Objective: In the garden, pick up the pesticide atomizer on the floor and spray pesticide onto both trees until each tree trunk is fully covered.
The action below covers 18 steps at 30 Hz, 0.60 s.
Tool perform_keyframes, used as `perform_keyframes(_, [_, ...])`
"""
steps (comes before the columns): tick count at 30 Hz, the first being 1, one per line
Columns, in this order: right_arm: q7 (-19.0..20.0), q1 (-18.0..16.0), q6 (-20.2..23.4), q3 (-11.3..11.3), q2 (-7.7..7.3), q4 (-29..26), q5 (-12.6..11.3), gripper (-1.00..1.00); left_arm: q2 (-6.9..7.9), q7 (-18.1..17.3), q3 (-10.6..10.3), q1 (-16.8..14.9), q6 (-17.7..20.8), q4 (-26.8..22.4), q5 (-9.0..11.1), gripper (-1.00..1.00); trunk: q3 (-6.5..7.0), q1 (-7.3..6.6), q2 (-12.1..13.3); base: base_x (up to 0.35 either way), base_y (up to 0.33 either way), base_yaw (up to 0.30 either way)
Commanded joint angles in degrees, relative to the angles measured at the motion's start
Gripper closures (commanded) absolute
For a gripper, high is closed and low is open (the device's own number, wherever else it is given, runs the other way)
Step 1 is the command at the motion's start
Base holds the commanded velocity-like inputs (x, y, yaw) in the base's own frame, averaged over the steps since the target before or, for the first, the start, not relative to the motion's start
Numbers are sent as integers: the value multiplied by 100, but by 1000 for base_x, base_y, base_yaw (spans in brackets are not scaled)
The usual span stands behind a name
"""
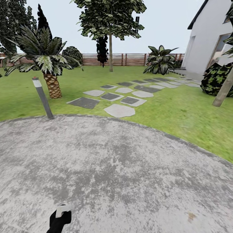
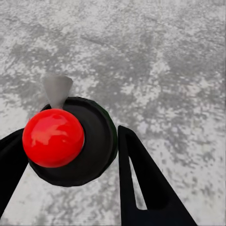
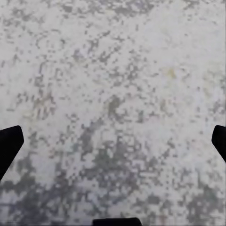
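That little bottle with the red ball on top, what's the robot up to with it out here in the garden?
The robot's left gripper has its two dark fingers on either side of the pesticide atomizer, a small dark bottle with a red top, over the grey paved floor. Whether they actually press on it is hard to tell. The right gripper is open over bare paving. One tree stands far across the lawn, another trunk at the right, so no spraying yet.
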Motion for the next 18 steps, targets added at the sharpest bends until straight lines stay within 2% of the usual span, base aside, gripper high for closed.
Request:
perform_keyframes(1, [0, -1, 0, 0, -1, 16, 0, -100, 0, -1, 0, 0, 0, -1, 0, 100, 0, 0, 0, 338, 0, 0])
perform_keyframes(18, [-9, -1, 0, 0, -7, 40, -1, -100, 0, -9, 0, 0, 0, -1, 0, 100, 0, 0, 0, 338, 0, 0])
